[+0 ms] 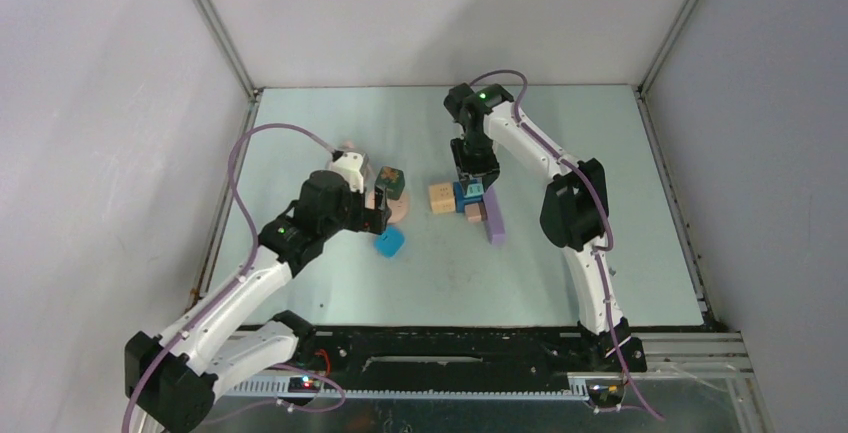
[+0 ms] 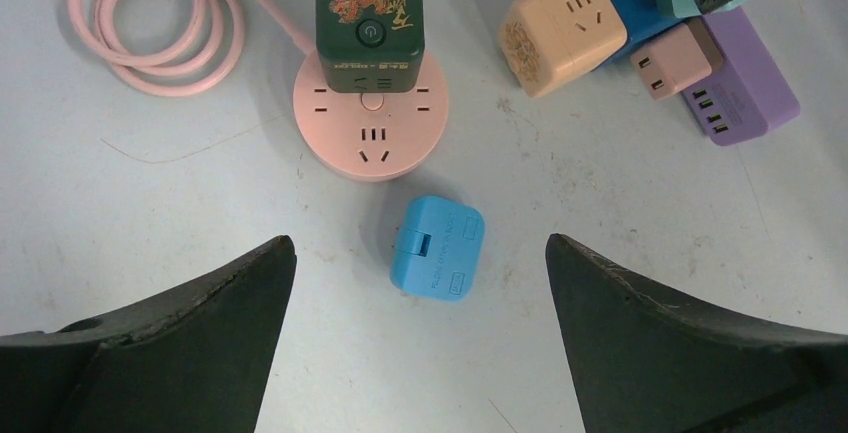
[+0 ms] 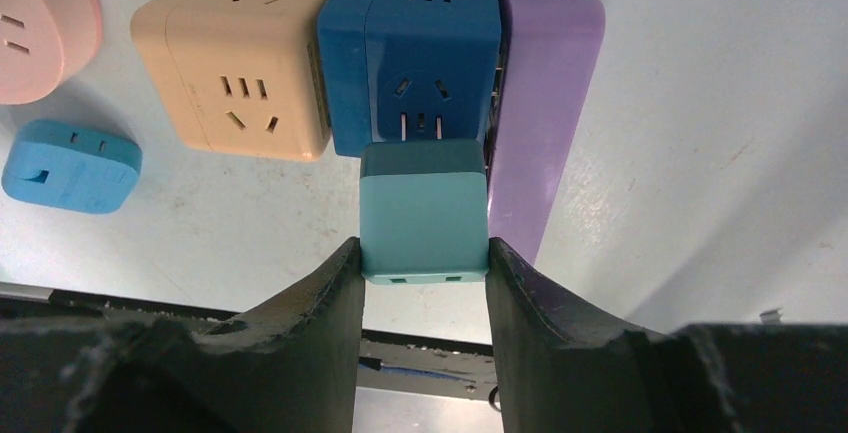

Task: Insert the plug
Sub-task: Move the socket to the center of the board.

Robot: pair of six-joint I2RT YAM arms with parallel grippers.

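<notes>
Landmark: blue cube (image 3: 410, 53), a socket cube standing mid-table, touching the tan cube (image 3: 235, 63) on one side and the purple strip (image 3: 545, 93) on the other.
Plug: teal plug (image 3: 424, 215), right at the blue cube's upper face, its metal prongs bridging the small gap to the socket slots; whether the tips have entered I cannot tell.
Right gripper (image 3: 425, 253): partly closed, fingers clamped on the plug's two flanks, plug square between them.
Left gripper (image 2: 420, 283): spread wide, holding nothing, hovering over the small blue adapter (image 2: 437, 248), well apart from the blue cube.
Step in hand: seating the plug, judged near its end, since a sliver of prong is visible.
How to do it well: push straight along the prongs, with no twist; keep the plug body parallel to the cube face so all prongs go in together.
Watch for: the cube looks loose on the table, so a skewed push could slide or tip it against the tan cube or the strip.
Release: only once the plug sits flush on the cube face.
Elsewhere: pink round socket (image 2: 371, 118) carrying a green cube (image 2: 370, 18), near the left gripper, not involved.
</notes>
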